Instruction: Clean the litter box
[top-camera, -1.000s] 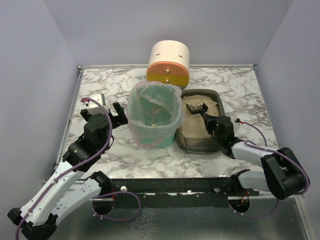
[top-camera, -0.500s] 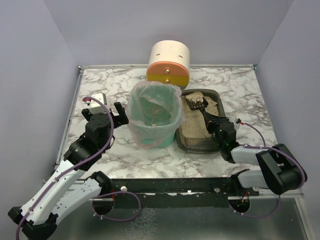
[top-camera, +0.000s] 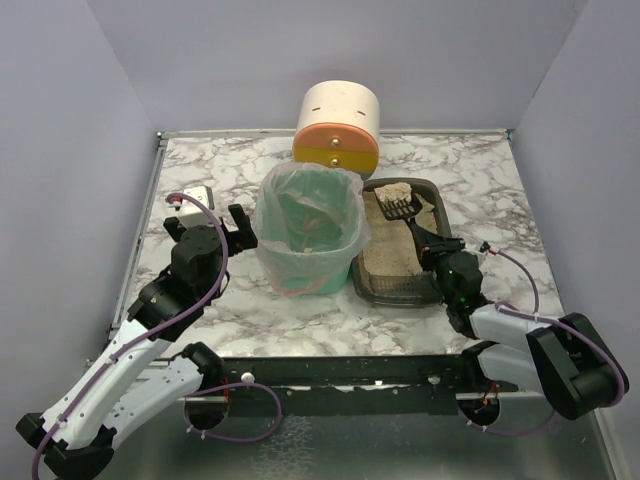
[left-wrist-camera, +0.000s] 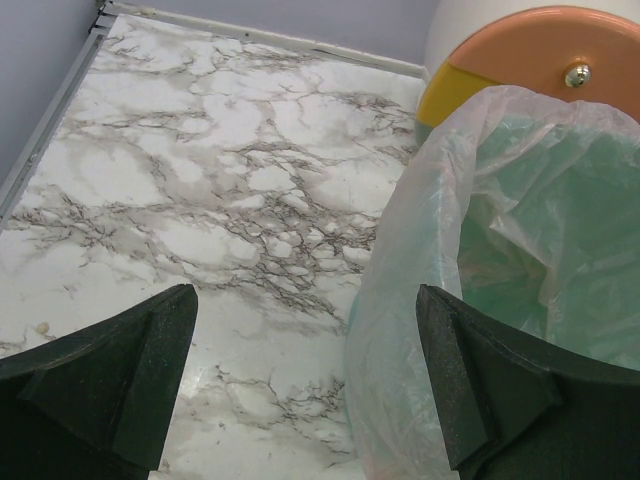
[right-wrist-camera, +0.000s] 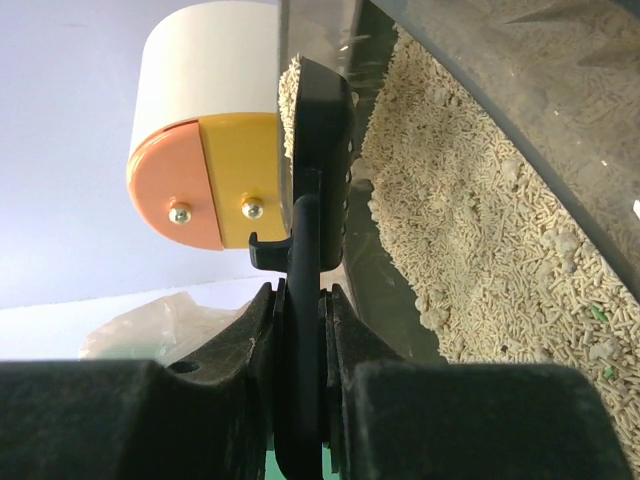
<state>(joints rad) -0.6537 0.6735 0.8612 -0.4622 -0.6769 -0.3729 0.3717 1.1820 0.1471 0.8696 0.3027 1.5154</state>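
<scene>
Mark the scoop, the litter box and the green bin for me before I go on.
scoop (top-camera: 398, 208): top external view, on its dark slotted head.
litter box (top-camera: 392, 292): top external view, on its near wall.
green bin (top-camera: 303, 268): top external view, on its bag-covered front wall.

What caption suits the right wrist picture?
Right gripper clamps a black plastic scoop carrying beige litter above the shallow dark grey litter box.

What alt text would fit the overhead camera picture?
The right gripper holds a black scoop loaded with litter over the far end of the dark grey litter box. To its left stands a green bin lined with a clear bag, with a cream and orange cylinder behind; the left gripper hangs open beside the bin.
</scene>
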